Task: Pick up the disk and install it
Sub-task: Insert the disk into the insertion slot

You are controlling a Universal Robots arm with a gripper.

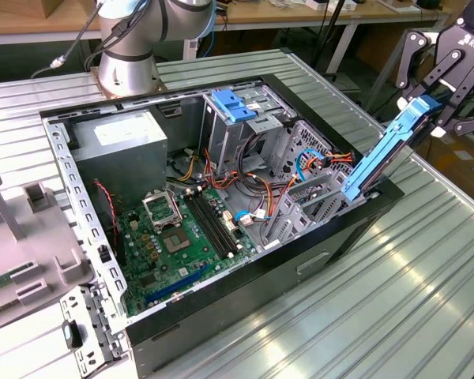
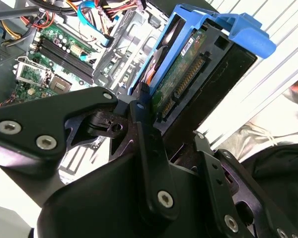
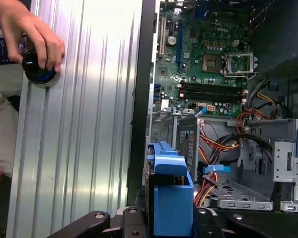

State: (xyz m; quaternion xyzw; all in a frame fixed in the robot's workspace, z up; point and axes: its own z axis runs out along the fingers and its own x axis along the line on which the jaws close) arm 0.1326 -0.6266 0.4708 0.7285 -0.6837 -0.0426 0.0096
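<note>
Plainly, the gripper (image 1: 437,118) had its fingers clamped on the disk (image 1: 387,154) at its upper end; the long axis slanted steeply down from them, lower end pointing into the open computer case (image 1: 300,260).

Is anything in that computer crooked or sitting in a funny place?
Yes, the disk. The claw grips its upper end, so it slants steeply, its lower end dipping into the open computer case at the exterior view's right. It isn't sitting flat in a bay. Nothing looks broken or spilled.
</note>
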